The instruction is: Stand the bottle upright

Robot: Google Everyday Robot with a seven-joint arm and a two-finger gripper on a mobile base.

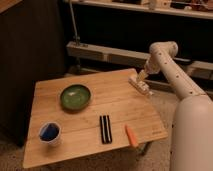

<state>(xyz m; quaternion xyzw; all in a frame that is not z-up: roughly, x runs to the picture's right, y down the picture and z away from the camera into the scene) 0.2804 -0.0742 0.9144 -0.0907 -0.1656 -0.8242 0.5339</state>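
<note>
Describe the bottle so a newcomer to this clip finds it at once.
On the wooden table, look to the far right edge, where the robot's gripper hangs. The bottle lies on its side just under the gripper. It is slim and whitish, unlike the orange carrot and black striped block near the front edge.

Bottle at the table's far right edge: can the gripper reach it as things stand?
Probably yes. The gripper hovers right by the bottle, which lies flat on the table. The bowl, cup, striped block and carrot piece sit well away, so nothing blocks it.
</note>
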